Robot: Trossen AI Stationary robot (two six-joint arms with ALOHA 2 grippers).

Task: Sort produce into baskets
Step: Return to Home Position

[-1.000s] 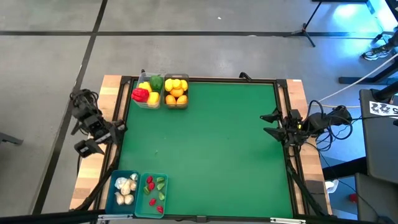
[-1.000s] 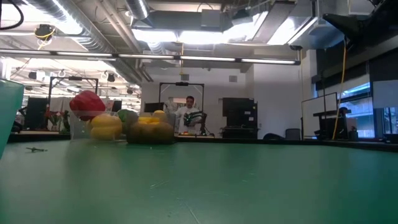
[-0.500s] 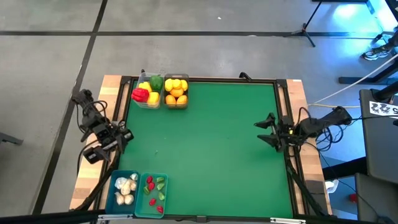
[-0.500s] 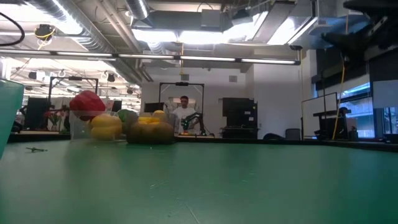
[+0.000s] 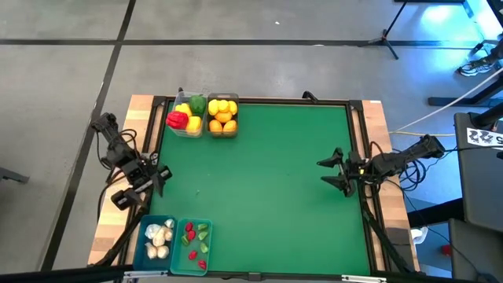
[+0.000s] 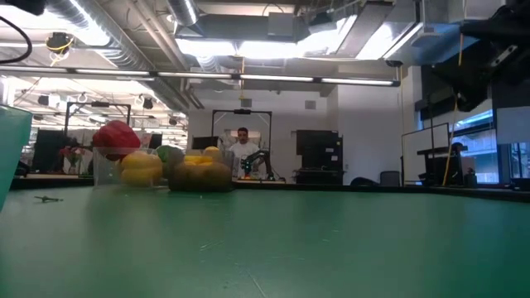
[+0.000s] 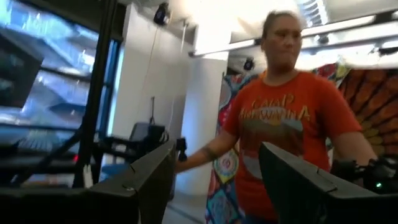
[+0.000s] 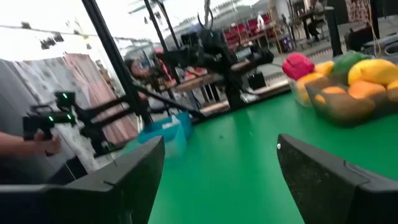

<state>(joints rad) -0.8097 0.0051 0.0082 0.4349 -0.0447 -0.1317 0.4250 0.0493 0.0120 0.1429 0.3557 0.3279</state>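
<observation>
Fingers apart, empty: left gripper (image 5: 156,178), right gripper (image 5: 330,173) both just re-posed. Produce (image 5: 223,114) all in baskets (image 5: 157,218), well off fingers; sort looks done.

Green table (image 5: 267,181), wood-toned edges; red pepper (image 5: 177,119), green pepper (image 5: 197,102), yellow lemons (image 5: 222,105); white garlic (image 5: 158,240) in teal bin (image 5: 145,223); person's shirt (image 7: 280,134) orange with pale lettering.

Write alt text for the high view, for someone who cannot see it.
Four bins on a green table hold sorted produce: peppers beside citrus in clear ones at top left, garlic beside chilies in teal ones at bottom left. The left gripper and right gripper hang open and empty at its sides.
</observation>
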